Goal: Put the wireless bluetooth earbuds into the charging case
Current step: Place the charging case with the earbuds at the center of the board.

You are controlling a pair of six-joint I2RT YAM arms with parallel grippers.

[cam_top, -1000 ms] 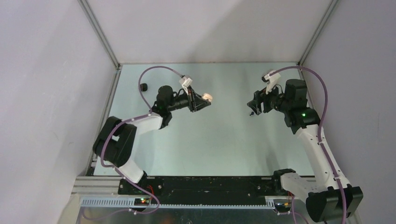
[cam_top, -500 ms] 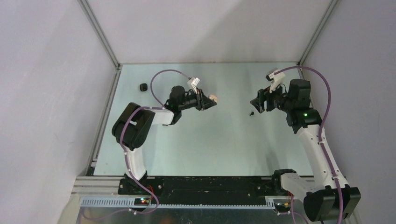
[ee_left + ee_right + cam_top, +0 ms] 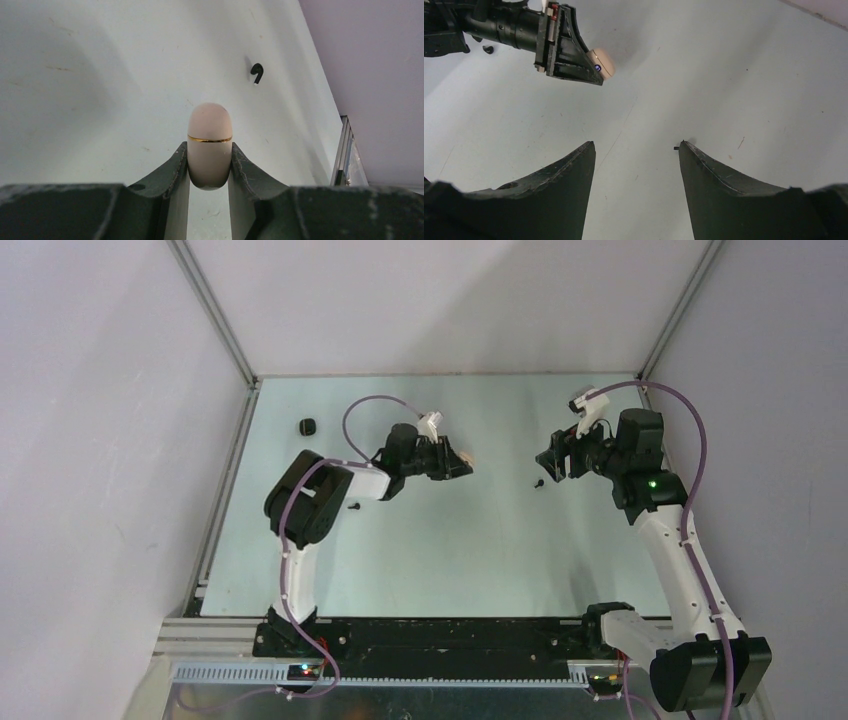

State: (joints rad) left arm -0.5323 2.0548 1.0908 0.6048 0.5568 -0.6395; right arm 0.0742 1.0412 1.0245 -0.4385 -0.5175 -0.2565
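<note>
My left gripper point(image 3: 455, 460) is shut on a small cream charging case point(image 3: 209, 142) with a gold seam, lid closed, held above the table's middle; the case also shows in the top view point(image 3: 463, 453) and the right wrist view point(image 3: 602, 62). A black earbud point(image 3: 539, 483) lies on the table just in front of my right gripper point(image 3: 550, 462), which is open and empty. In the left wrist view this earbud point(image 3: 256, 73) lies ahead and to the right of the case. In the right wrist view only its tip point(image 3: 675, 147) shows beside the right finger. No white earbuds show.
A small black case point(image 3: 308, 425) sits at the far left of the table. A tiny black piece point(image 3: 354, 507), maybe another earbud, lies near the left arm's elbow. Grey walls close in the table at the back and both sides.
My left arm has reached to the right, carrying the cream case toward the table's middle. My right gripper has drawn back slightly to the right; the black earbud stays on the table before it.
</note>
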